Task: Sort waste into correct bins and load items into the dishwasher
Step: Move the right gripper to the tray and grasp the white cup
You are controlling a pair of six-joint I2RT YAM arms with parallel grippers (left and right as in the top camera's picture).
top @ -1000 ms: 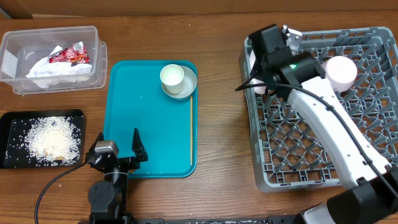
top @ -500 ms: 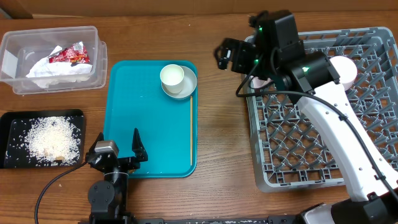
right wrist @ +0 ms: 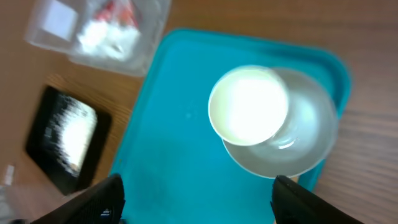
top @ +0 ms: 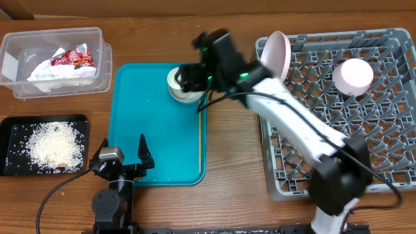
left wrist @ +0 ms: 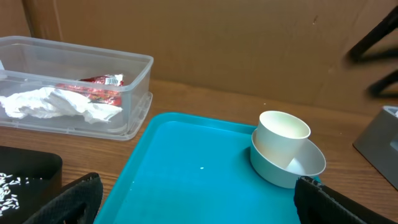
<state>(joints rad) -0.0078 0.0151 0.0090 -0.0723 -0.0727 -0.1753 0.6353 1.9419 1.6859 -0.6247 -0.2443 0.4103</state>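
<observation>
We count two plates in the grey rack (top: 390,130). The large plate (top: 279,52) stands on edge at the rack's upper-left corner, its long axis up-down in the frame. The small plate (top: 353,75) sits further right, face toward the camera. One cup (left wrist: 283,134) rests mouth-up in one bowl (left wrist: 292,171) at the upper right of the teal tray (left wrist: 186,162). The right end effector (right wrist: 196,183) above the cup and the left end effector (top: 123,153) at the tray's lower edge are both spread wide and empty.

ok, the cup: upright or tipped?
Upright: the cup stands mouth up inside the bowl on the teal tray.
</observation>
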